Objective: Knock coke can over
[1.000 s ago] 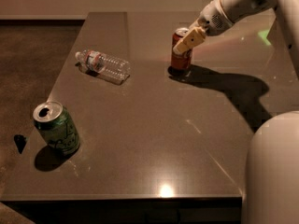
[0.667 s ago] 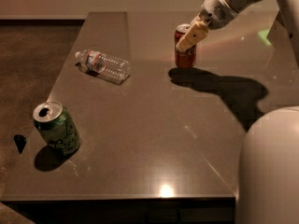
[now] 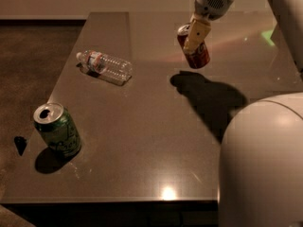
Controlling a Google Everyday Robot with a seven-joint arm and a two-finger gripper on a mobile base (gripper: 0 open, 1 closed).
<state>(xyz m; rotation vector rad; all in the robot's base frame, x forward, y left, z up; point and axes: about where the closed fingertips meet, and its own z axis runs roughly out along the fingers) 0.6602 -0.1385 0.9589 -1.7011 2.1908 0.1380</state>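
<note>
The red coke can hangs in the air above the back right part of the dark table, tilted with its silver top toward the upper left. Its shadow lies on the table below it, apart from the can. My gripper comes down from the upper right and is shut on the can. One tan finger lies across the can's front; the other finger is hidden behind it.
A green can stands upright near the table's front left corner. A clear plastic water bottle lies on its side at the back left. My white body fills the lower right. The floor lies left of the table.
The coke can stood on the table with the gripper around its top. It has since been lifted off the surface and tilted, held in the gripper. The green can and bottle have not moved.
</note>
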